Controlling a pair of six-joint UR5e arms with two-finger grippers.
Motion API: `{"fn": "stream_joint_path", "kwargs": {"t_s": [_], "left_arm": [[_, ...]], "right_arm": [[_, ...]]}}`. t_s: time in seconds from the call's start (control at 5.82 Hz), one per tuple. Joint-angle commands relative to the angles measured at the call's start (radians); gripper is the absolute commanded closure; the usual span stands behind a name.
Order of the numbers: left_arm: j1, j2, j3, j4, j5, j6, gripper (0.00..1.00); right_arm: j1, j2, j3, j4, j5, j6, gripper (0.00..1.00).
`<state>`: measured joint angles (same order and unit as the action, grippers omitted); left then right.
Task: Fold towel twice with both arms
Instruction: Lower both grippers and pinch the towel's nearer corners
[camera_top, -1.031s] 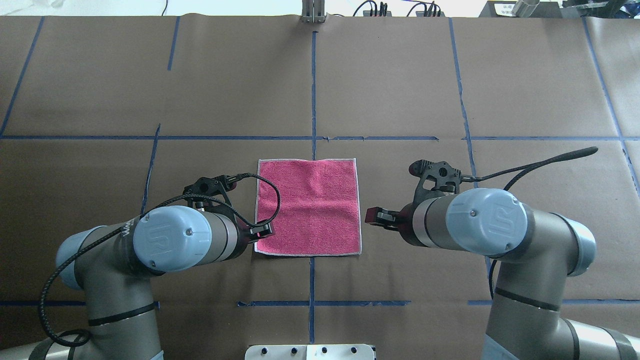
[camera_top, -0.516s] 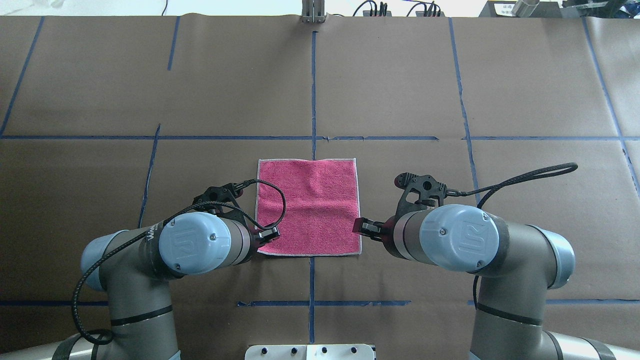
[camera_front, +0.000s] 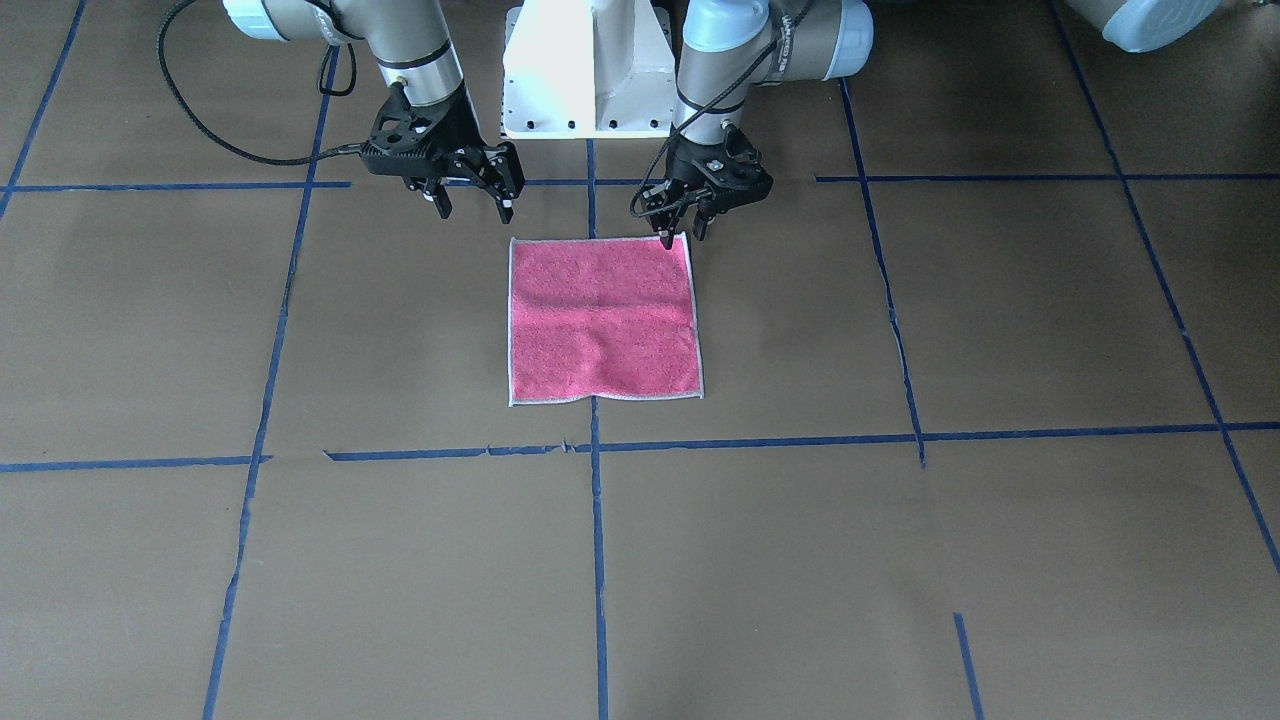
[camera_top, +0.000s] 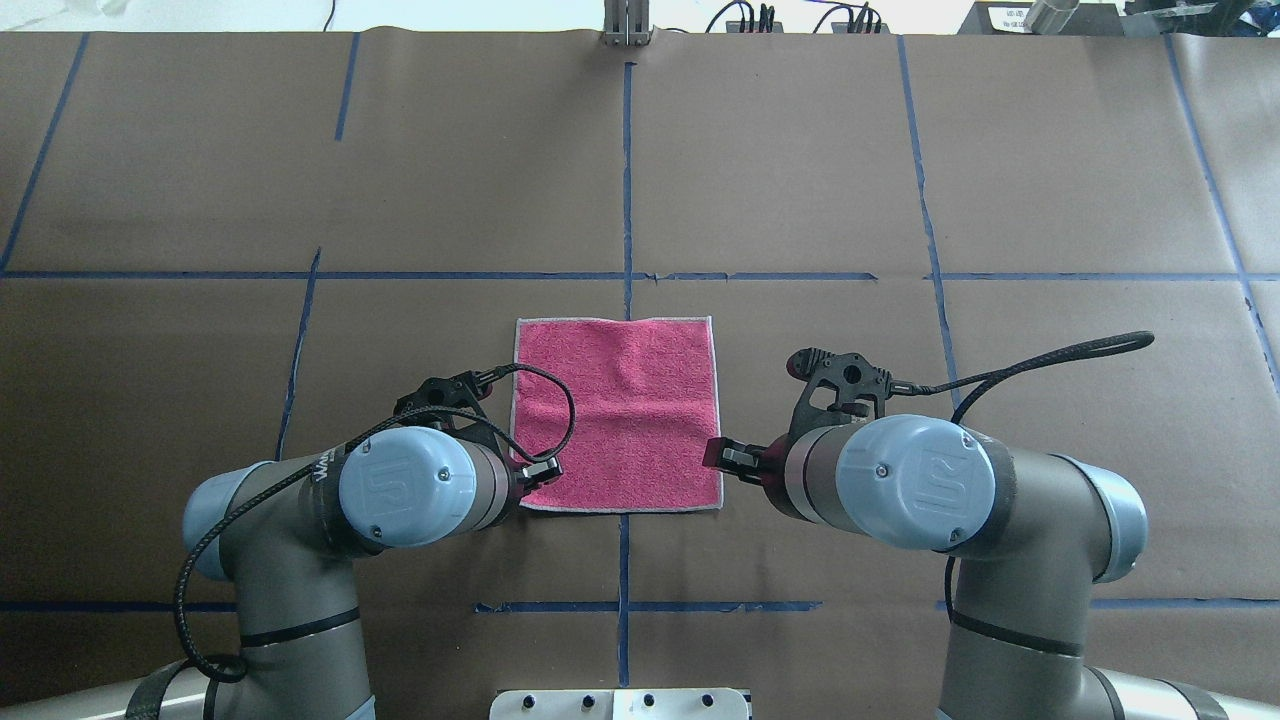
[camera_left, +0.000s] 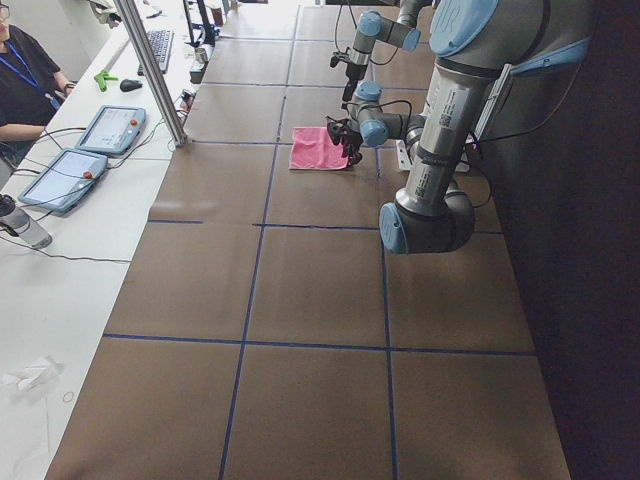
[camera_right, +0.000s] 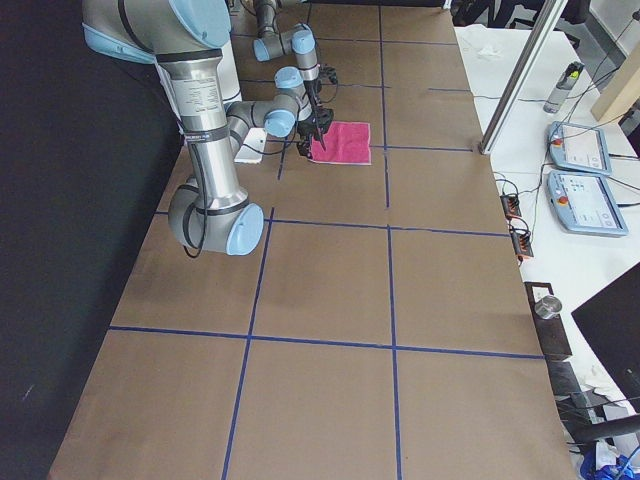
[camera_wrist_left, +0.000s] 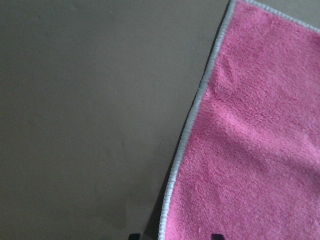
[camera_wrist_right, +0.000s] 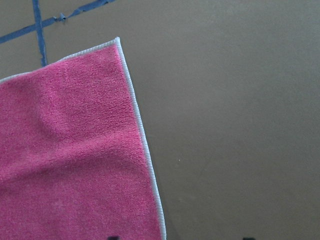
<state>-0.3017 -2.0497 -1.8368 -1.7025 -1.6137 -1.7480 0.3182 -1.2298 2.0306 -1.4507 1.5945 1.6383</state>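
Note:
The towel (camera_top: 617, 415) lies flat and unfolded on the brown table, pink face up, with pale edging; it also shows in the front view (camera_front: 600, 320). My left gripper (camera_front: 681, 238) is half shut, its tips low at the towel's near left corner; in the overhead view it (camera_top: 540, 468) sits at that corner. The left wrist view shows the towel's left edge (camera_wrist_left: 190, 130) between the fingertips. My right gripper (camera_front: 473, 212) is open, held a little above the table by the near right corner (camera_top: 712, 455). The right wrist view shows the towel's right edge (camera_wrist_right: 145, 150).
Blue tape lines (camera_top: 627, 180) divide the brown paper table cover. The white pedestal base (camera_front: 590, 70) stands just behind the towel on the robot's side. A metal post (camera_top: 627, 25) stands at the far edge. Tablets (camera_left: 110, 130) and an operator sit beside the table.
Both arms have moved inward toward the towel's near corners, the left gripper also lower. The right arm has barely moved in the last half second. The towel has not moved.

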Motion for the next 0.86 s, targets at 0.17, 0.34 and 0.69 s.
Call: {"fn": "stream_joint_path", "kwargs": {"t_s": [0.17,0.34,0.69], "left_arm": [[0.012,0.002,0.005,0.000,0.000,0.004,0.59],[0.024,0.002,0.005,0.000,0.000,0.002,0.59],[0.030,0.000,0.005,0.001,0.000,-0.001,0.75]], "right_arm": [[-0.011,0.001,0.000,0.004,-0.028,0.000,0.14],[-0.011,0.000,0.002,0.004,-0.028,0.000,0.13],[-0.031,0.001,-0.004,0.004,-0.044,0.009,0.16]]}}
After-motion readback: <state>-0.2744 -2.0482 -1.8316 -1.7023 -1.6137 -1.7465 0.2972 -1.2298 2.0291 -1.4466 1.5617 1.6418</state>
